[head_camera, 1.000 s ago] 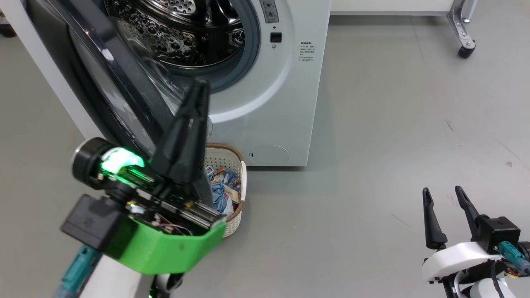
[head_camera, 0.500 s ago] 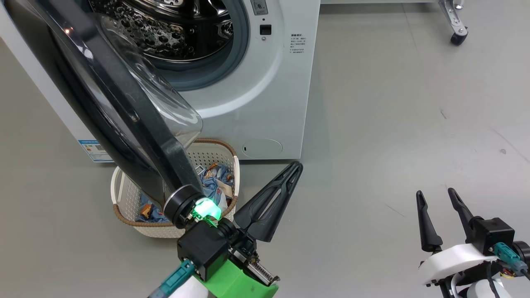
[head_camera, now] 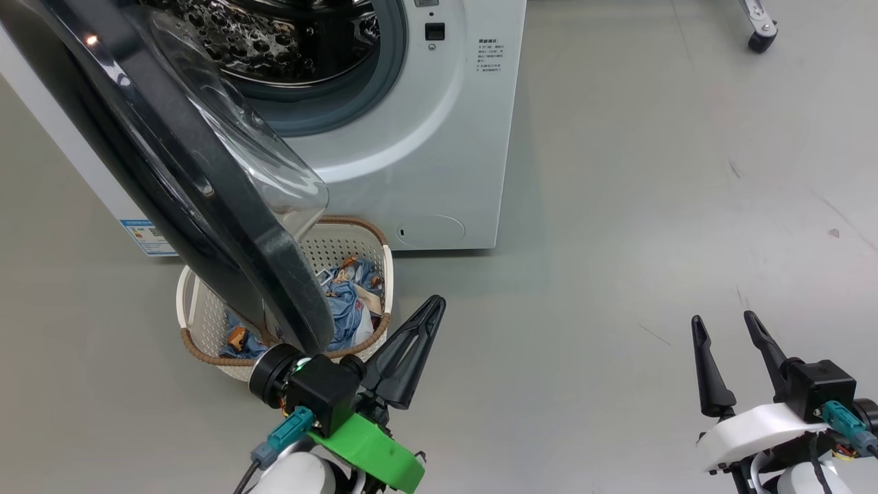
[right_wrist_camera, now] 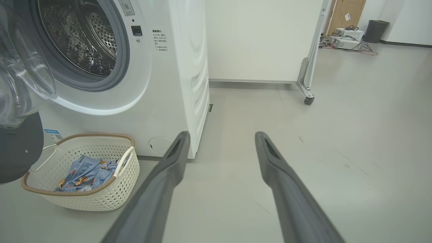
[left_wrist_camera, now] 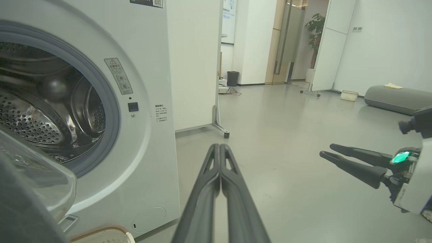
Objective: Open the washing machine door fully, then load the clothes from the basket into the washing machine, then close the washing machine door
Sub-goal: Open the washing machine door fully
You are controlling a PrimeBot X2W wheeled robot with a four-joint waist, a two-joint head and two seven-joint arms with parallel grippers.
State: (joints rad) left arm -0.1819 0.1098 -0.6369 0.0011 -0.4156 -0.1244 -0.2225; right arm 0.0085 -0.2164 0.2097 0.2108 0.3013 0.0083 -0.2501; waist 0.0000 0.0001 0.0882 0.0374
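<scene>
The white washing machine point(head_camera: 439, 151) stands with its steel drum point(head_camera: 274, 41) exposed. The washing machine door point(head_camera: 206, 199), a black ring around a clear glass bowl, hangs open out over the basket point(head_camera: 385, 274). In the basket lie light blue printed clothes point(head_camera: 346, 302), also clothes point(right_wrist_camera: 84, 172) in the right wrist view. My left gripper point(head_camera: 435, 302) is shut and empty, low beside the basket's right side, clear of the door. Its closed fingertips point(left_wrist_camera: 219, 145) point past the machine's front corner. My right gripper point(head_camera: 724, 319) stands open and empty far to the right, over bare floor.
A white partition on casters point(right_wrist_camera: 307, 99) stands behind and to the right of the machine. Grey floor stretches open to the right of the basket. A blue label point(head_camera: 140, 237) marks the machine's lower front. The door's lower edge overhangs the basket's left half.
My left gripper has come off the door's inner side and dropped down to the right of the basket, staying shut. The head view has shifted. The right arm has kept still.
</scene>
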